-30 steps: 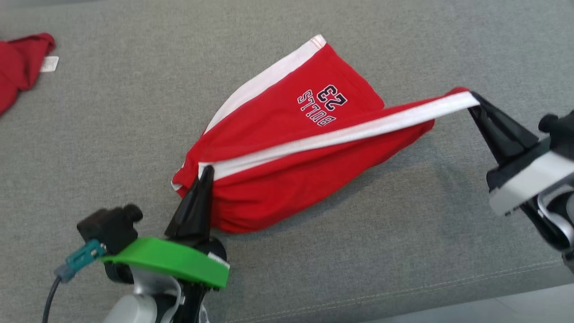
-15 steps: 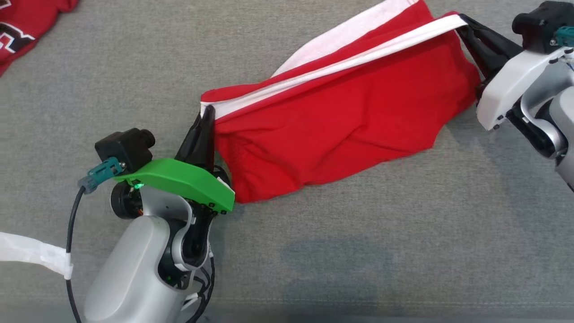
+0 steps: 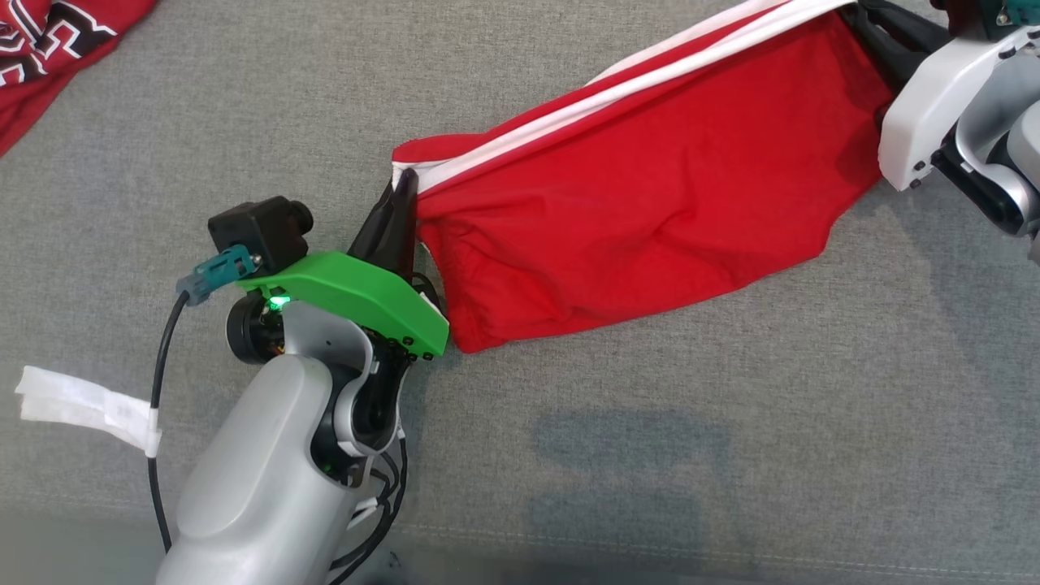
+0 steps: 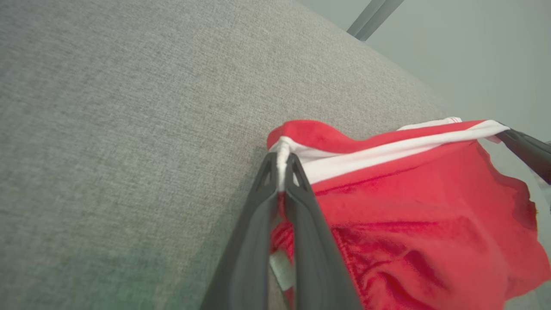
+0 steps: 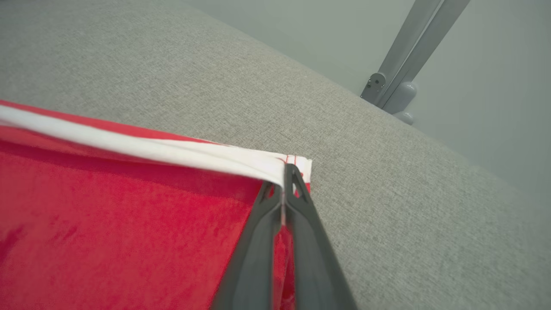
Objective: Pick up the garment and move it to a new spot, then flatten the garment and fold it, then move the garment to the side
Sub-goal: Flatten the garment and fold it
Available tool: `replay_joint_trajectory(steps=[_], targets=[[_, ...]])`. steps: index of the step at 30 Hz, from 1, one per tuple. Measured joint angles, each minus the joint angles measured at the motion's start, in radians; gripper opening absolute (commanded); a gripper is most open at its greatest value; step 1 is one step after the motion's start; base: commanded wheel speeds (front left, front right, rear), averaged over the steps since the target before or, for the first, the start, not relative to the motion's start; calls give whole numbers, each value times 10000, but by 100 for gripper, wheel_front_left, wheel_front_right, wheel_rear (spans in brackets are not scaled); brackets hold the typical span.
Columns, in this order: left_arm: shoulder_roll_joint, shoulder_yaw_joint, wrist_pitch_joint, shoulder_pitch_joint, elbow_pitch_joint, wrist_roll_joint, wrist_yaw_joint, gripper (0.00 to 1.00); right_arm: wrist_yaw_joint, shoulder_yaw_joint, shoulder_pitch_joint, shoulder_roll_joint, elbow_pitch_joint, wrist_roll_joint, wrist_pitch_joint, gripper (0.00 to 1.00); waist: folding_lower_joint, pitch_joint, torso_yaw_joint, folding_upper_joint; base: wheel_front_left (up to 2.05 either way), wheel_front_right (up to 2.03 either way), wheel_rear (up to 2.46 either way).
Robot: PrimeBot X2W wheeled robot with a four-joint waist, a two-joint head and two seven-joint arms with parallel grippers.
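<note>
Garment [image 3: 650,203] has turned plain-side up; wrist views show pinched trim [image 4: 387,150].

Red garment [image 3: 634,211], white-banded edge pulled taut — body sagging, seemingly resting on grey upholstery [image 3: 731,422].

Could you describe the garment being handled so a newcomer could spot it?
On the grey cushion, find the red garment stretched between the left gripper and right gripper. Unlike the lettered red cloth at the far left, it has a white band along its held edge.
</note>
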Motion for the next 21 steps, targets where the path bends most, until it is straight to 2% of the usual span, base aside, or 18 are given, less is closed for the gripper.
replay_joint_trajectory(steps=[1,2,3,7,12,17,21], targets=[[-8,-8,27,-50,82,0,0,34,-2,115,-89,4,102,2,-44,100,0,-7,-4,0,0,0,0],[-21,-10,29,-98,146,-2,0,55,0,247,-189,15,217,-8,-27,100,0,-16,-14,0,0,0,0],[-29,-35,48,-146,192,0,0,100,-2,370,-245,33,303,-13,-12,100,0,-28,-29,0,0,0,0],[88,-232,249,-186,291,63,15,100,-2,719,-400,146,230,265,-17,100,0,-92,-150,0,0,0,0],[614,-408,213,144,-98,591,245,100,-2,1047,-476,-142,-454,1122,263,100,0,-277,-322,0,0,0,0],[1168,-397,-658,852,-1350,1361,725,100,-2,796,-506,-723,-709,2184,1005,100,0,-429,-517,0,0,0,0],[1356,-520,-1411,1426,-2100,2086,1114,100,-2,443,-159,-848,-194,2970,1693,100,0,-420,-412,0,0,0,0]])
